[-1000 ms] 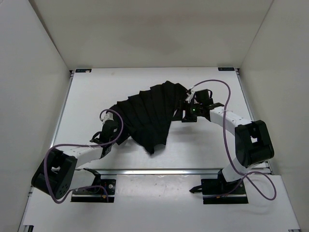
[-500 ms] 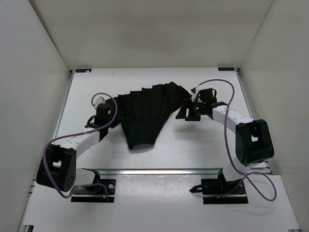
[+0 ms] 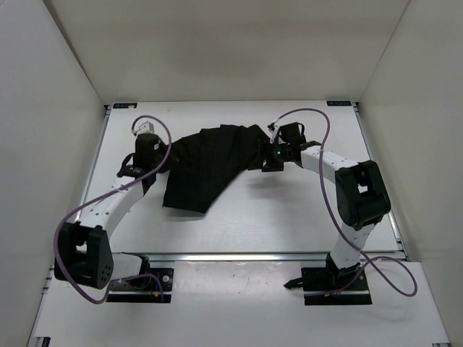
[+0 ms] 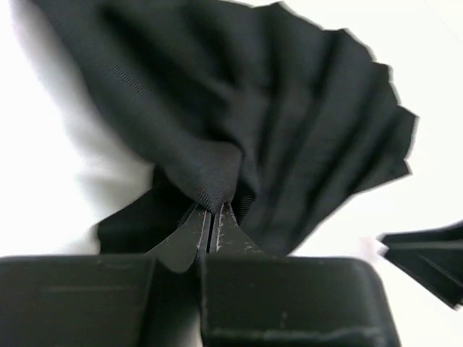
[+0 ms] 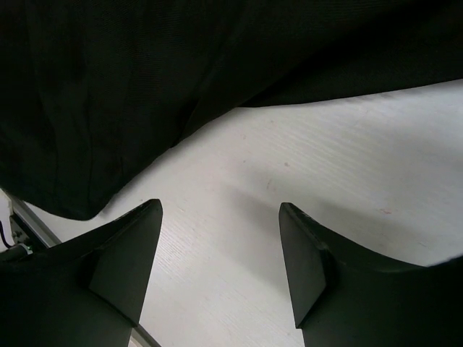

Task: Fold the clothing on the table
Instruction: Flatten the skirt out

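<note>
The clothing [image 3: 206,163], black and pleated, lies bunched in the middle of the white table [image 3: 289,217], with its lower corner hanging toward the near left. My left gripper [image 3: 165,157] is at its left edge. In the left wrist view that gripper [image 4: 211,210] is shut on a raised fold of the clothing [image 4: 289,123]. My right gripper [image 3: 265,159] is at the clothing's right end. In the right wrist view it [image 5: 219,206] stands open over the bare table [image 5: 325,159], nothing between its fingers, with the clothing [image 5: 108,87] just ahead of the fingertips.
White walls close in the table on the left, right and far sides. A metal rail [image 3: 253,255] runs along the near edge, with both arm bases on its near side. Purple cables loop off each arm.
My left gripper has shut on the clothing's left edge and swung toward the far left, pulling it along. The spread fan has bunched narrower. My right gripper has shifted a little left, still open.
</note>
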`<state>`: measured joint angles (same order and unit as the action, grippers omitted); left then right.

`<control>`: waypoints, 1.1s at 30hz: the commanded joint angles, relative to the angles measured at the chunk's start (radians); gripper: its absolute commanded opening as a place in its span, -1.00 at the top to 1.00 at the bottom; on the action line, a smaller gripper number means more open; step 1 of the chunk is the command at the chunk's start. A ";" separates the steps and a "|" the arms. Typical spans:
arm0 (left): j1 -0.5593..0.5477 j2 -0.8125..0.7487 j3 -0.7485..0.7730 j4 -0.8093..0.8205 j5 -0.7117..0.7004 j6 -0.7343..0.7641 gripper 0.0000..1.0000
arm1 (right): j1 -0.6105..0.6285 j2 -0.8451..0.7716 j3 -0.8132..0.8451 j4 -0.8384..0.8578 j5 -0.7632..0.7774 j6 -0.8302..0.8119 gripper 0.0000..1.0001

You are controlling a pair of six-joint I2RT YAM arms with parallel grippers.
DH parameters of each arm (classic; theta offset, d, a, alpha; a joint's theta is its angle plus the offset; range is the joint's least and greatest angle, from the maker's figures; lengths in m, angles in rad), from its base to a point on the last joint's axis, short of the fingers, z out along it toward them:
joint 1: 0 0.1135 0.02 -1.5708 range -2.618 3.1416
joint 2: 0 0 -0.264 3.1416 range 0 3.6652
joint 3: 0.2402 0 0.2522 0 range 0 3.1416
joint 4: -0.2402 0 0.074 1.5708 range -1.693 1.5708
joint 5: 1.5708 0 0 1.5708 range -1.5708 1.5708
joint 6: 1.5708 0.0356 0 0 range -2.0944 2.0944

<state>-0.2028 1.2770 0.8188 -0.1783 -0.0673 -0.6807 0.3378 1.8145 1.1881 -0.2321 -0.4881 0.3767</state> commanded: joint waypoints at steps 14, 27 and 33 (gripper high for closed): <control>-0.059 0.194 0.872 0.134 0.399 -0.264 1.00 | -0.269 -0.363 -0.153 -0.010 0.040 -0.041 -0.41; 0.135 0.042 0.019 0.131 0.046 -0.228 1.00 | -0.162 -0.366 -0.189 -0.013 0.042 -0.035 -0.62; 0.115 0.056 -0.033 0.077 -0.116 -0.057 1.00 | -0.065 -0.296 -0.165 -0.019 0.037 -0.012 -0.63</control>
<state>-0.0780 1.3735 0.7784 -0.1081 -0.0513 -0.8501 0.2325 1.4918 0.9981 -0.2615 -0.4450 0.3519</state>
